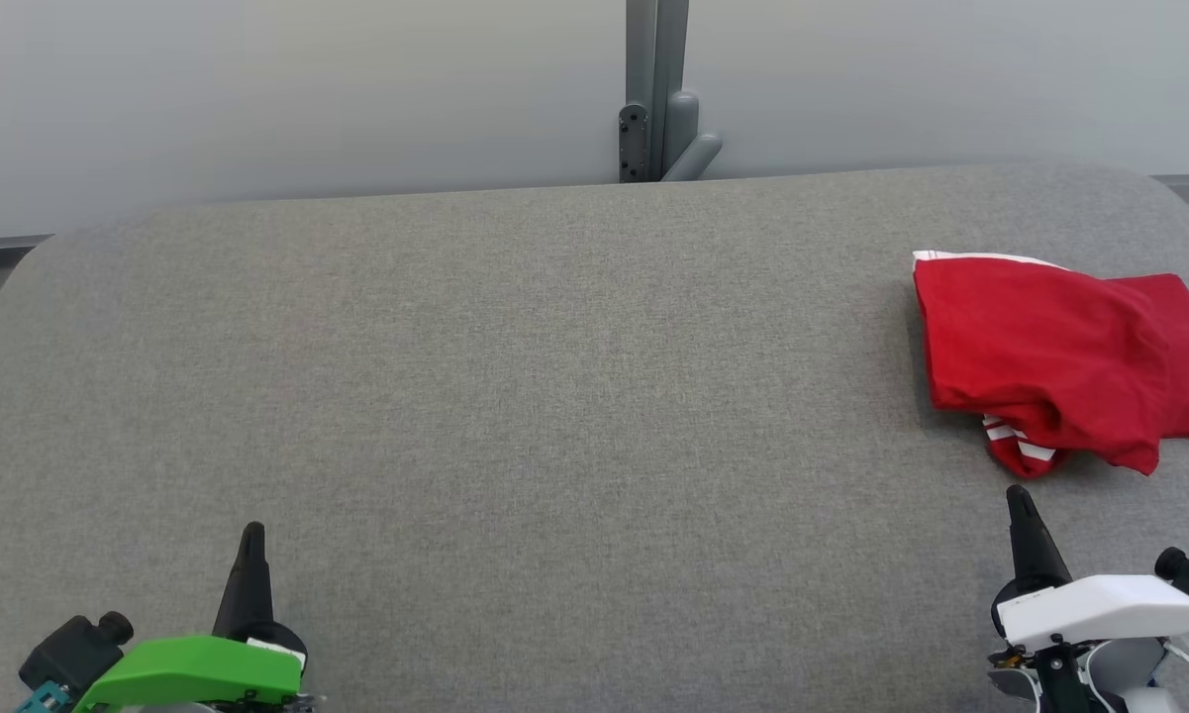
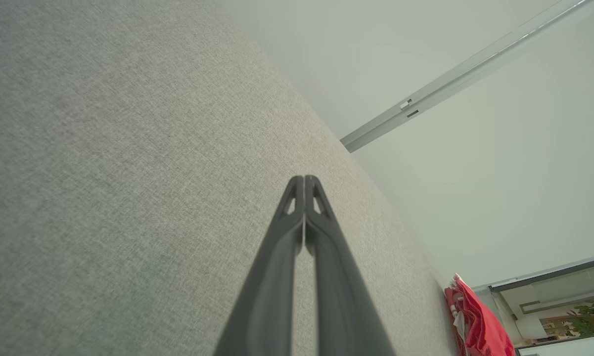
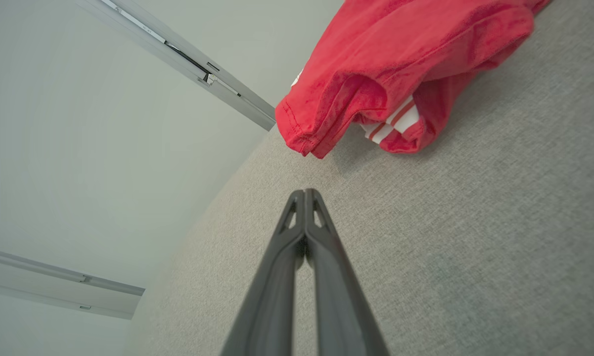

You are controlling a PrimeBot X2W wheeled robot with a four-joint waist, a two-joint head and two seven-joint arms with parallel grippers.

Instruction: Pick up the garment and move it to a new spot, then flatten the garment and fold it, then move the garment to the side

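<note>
- A wide surface [image 1: 515,376] covered in grey woven fabric is seen in the head view, with rounded far corners and a pale wall [image 1: 257,89] behind it.
- A red garment [image 1: 1059,366] with white stripes is found on the far right part of that surface, folded into a loose, rumpled bundle. Its right side is cut off by the edge of the head view.
- White trim is seen along the garment's far left edge, and a red-and-white striped cuff [image 1: 1020,451] is tucked under its near side.
- The left gripper [image 1: 252,530], carried on a green housing [image 1: 193,668], is placed at the lower left above the grey surface, well apart from the garment.
- In the left wrist view its two dark fingers [image 2: 272,277] are shown closed, with the tips pressed together.
- The right gripper [image 1: 1018,495], carried on a white housing [image 1: 1099,599], is placed at the lower right, near the striped cuff but apart from it.
- In the right wrist view its fingers [image 3: 272,291] are likewise shown closed tip to tip, and the garment is seen lying just beyond them, untouched.
- A grey upright post [image 1: 658,89] is seen behind the middle of the surface's far edge.
</note>
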